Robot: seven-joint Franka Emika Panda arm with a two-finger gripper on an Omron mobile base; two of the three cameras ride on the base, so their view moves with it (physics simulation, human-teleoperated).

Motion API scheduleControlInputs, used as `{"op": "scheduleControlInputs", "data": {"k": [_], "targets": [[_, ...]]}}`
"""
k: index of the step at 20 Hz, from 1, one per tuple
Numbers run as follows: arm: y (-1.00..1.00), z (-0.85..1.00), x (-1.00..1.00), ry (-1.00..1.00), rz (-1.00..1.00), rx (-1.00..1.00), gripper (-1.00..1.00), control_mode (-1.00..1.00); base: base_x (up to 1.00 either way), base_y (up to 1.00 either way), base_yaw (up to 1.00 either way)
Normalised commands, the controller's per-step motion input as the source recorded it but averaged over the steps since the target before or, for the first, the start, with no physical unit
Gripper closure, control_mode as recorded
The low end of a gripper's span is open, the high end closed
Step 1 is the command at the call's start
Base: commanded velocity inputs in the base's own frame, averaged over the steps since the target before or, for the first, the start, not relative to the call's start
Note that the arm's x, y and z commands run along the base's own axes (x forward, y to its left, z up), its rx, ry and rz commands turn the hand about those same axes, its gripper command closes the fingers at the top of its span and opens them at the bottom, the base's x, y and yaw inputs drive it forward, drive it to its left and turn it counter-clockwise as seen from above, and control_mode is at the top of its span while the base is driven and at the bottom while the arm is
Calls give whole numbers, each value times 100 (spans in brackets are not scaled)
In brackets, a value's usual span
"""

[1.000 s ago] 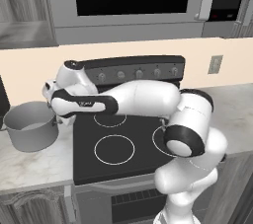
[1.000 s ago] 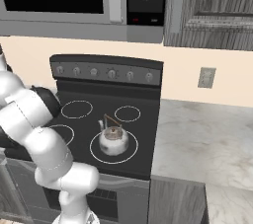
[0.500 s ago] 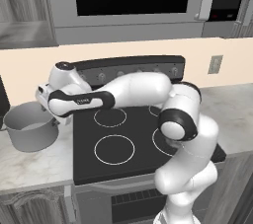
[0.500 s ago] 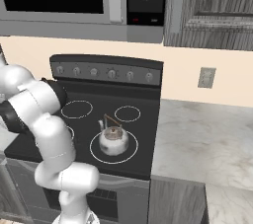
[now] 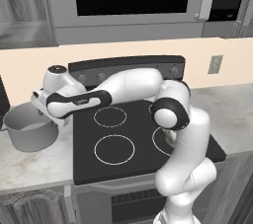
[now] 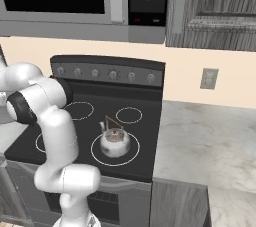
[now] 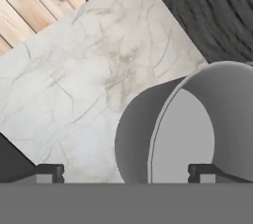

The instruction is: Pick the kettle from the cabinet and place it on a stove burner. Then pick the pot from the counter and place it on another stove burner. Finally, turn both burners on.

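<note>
**Arm swings over to the pot**

Marbled countertop (image 5: 29,166) left of the cooktop (image 5: 133,166) carries the pot (image 5: 30,128). Over the last second the arm has swung left, so the jaws (image 7: 126,172) now hang wide open straddling the pot's near rim. Kettle (image 6: 115,140) sits on a large burner (image 6: 115,149); the pot grasp looks next.

Your left base view sits behind the arm, left side, looking forward and down at the black cooktop (image 5: 128,141) with the pot (image 5: 29,128) off its left edge. Your right base view looks from the other side, sharing that cooktop (image 6: 85,126) plus the worktop (image 6: 210,141) right of it. Your hand view looks close, down past the pot (image 7: 173,129) rim onto the counter (image 7: 84,85).
</note>
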Motion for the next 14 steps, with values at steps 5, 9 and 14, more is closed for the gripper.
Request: {"op": "scheduleControlInputs", "data": {"k": [5,9,14], "targets": [[0,-11,6,0,0,-2,-100,-100,0,0,0],[1,-9,15,0,0,0,-100,-100,0,0,0],[0,-21,13,0,0,-1,-100,-100,0,0,0]]}}
